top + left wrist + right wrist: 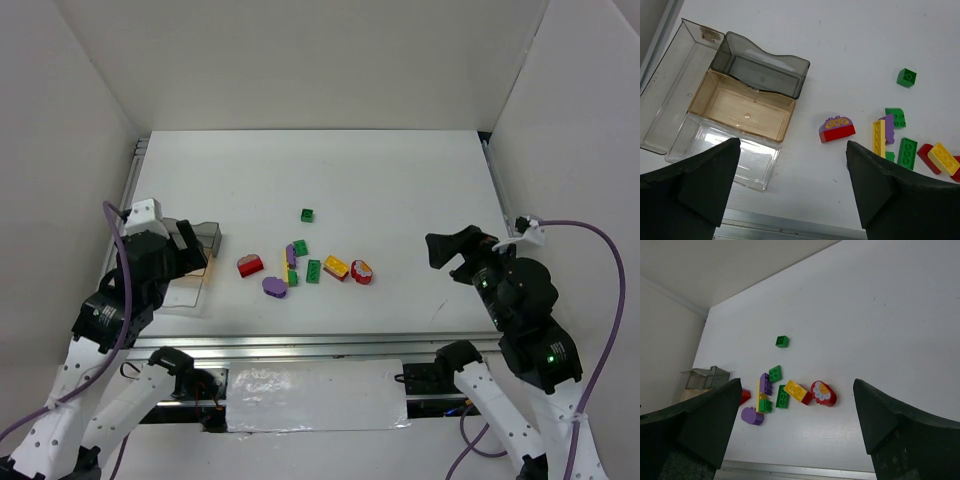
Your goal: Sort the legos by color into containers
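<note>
The legos lie loose mid-table: a lone green brick (307,214), a red rounded piece (250,265), a purple rounded piece (274,287), a long yellow brick (287,270), a green brick (313,271), a yellow brick (336,266) and a red round piece (362,271). The containers (205,240) sit at the left. In the left wrist view they are smoky (760,70), amber (740,107) and clear (720,150) trays, all empty. My left gripper (792,160) is open above them. My right gripper (797,400) is open, right of the pile and apart from it.
A long clear tray (667,80) lies left of the cluster. A metal rail (320,345) runs along the near table edge. White walls close in the left, back and right.
</note>
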You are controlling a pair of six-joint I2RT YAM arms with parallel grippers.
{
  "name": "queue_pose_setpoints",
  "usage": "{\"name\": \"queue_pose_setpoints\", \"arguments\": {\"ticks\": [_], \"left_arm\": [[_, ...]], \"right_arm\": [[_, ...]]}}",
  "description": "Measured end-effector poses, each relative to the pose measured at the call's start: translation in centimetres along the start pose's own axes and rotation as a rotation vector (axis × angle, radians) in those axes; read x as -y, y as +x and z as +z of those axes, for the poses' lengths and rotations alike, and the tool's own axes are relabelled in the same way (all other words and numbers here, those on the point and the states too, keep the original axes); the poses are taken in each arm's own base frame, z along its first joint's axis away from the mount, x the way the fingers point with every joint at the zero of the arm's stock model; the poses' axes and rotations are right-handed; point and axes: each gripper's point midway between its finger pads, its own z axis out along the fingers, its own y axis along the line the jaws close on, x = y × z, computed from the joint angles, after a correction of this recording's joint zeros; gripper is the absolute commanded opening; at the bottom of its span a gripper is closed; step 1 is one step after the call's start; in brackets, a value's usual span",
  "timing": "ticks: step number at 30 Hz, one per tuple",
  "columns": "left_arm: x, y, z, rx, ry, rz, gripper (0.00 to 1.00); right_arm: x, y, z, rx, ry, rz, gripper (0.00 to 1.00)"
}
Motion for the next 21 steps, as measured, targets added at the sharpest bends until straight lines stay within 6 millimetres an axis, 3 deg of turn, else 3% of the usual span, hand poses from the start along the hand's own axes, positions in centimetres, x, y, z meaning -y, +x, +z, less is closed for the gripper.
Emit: {"name": "queue_pose_setpoints", "arguments": {"ticks": [4,8,17,21], "left_arm": [[1.0,1.0,1.3,-0.063,0.018,0.029,0.99],[4.1,3.4,4.2,-0.238,0.074,0.056,1.0],[16.9,8.0,13.8,-0.44,0.254,0.167,0.99],[20.6,9.6,19.4,-0.447,0.298,0.238,0.98]], "right_arm": [[0.1,0.2,0.2,-0.01,0.01,0.006,0.99],[0.1,1.6,0.9,-0.047,-0.007,0.008,0.99],[-0.4,6.4,2.8,-0.234,-0.061,0.015,1.0],[-1.1,7.6,2.8,-0.284,-0.107,0.023,1.0]]}}
